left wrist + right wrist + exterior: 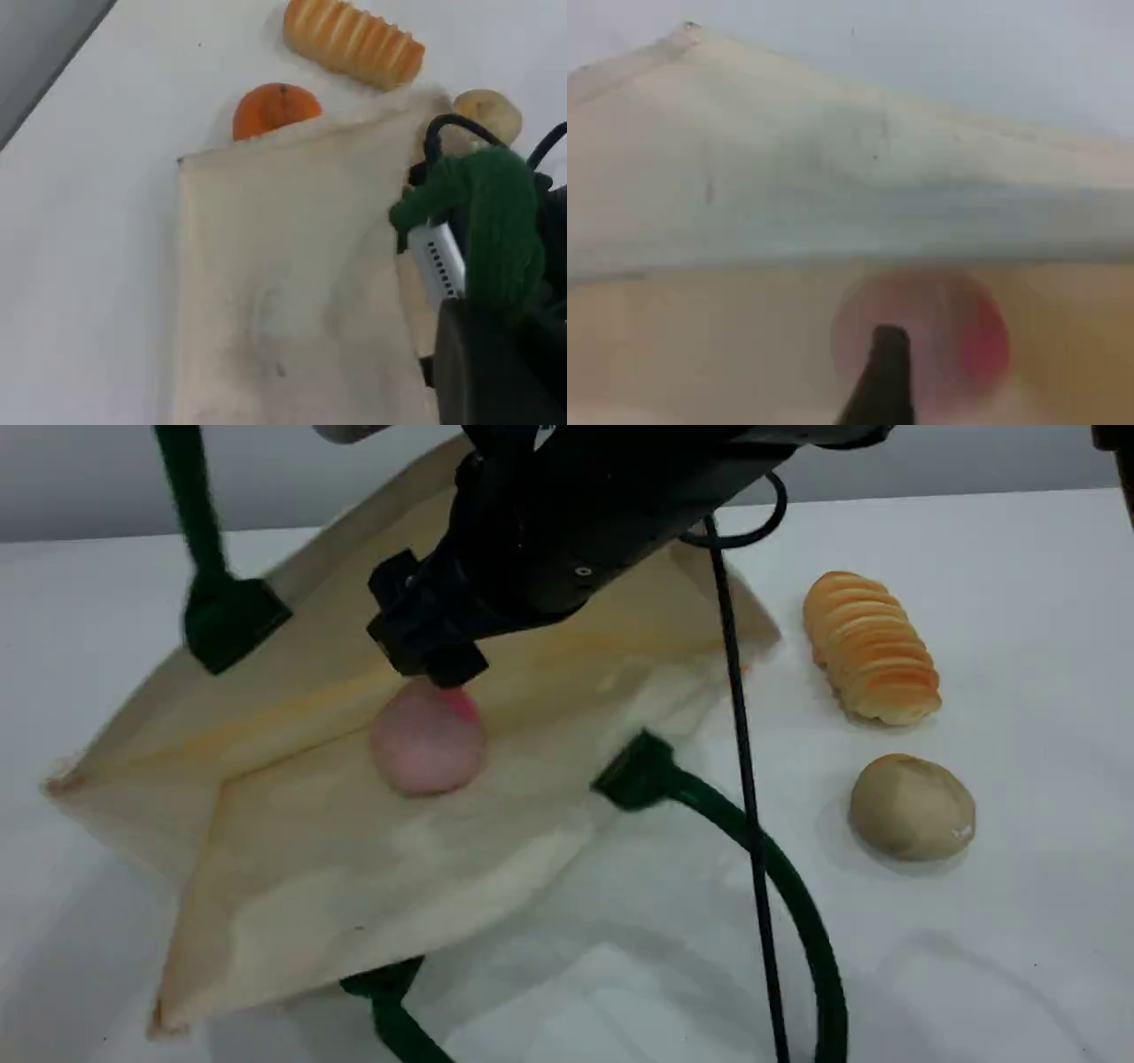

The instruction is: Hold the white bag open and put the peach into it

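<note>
**Scene view: peach inside the open bag, past its rim**

The peach [428, 746] lies on the lower inner panel of the bag [354, 850], just under the right gripper [434, 660] – touching it or nearly so, I cannot tell which. Nor can I tell whether those jaws are spread or pressed on the fruit; the right wrist view shows one dark fingertip over a blurred pink ball and nothing more.

The left gripper [496, 363] looks pinched on the upper handle [496, 221], which lifts the top panel and keeps the mouth open.

My worries from here:

- The peach is round but the panel under it slopes inward to the bag's fold, which keeps it in.
- If the pinch on the rope handle slips, the top panel drops onto the right gripper and the mouth closes.
- Pulling the right arm out carelessly could snag the cloth or the black cable [749, 779] and drag the bag, tipping the fruit out.
- The potato [912, 808] and bread roll [873, 646] lie well apart, so I judge them no hazard.
</note>
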Controlling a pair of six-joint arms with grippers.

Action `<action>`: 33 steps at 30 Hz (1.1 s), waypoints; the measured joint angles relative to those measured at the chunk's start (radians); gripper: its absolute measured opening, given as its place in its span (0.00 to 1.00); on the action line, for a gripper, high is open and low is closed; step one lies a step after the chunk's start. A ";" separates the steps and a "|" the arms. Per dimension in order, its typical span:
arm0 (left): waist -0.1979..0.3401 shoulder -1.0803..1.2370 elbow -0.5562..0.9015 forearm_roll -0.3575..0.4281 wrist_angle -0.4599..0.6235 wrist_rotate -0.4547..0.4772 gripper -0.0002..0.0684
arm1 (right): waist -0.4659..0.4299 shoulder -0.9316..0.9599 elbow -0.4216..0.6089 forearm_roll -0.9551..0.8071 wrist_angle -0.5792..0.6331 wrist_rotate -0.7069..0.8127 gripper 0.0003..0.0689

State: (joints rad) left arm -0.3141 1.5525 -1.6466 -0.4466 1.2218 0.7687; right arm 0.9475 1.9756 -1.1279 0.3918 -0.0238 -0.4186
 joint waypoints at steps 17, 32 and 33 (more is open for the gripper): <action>0.002 0.000 0.000 0.005 0.000 0.005 0.13 | -0.003 -0.044 0.000 -0.038 0.258 -0.056 0.09; 0.002 0.000 0.000 0.032 0.000 0.005 0.13 | -0.183 -0.384 0.000 -0.208 0.498 0.124 0.01; 0.002 0.000 0.000 0.032 0.000 0.005 0.13 | -0.216 -0.406 0.000 -0.230 0.520 0.153 0.01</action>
State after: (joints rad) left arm -0.3123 1.5525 -1.6466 -0.4150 1.2218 0.7740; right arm 0.7314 1.5697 -1.1279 0.1619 0.4966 -0.2655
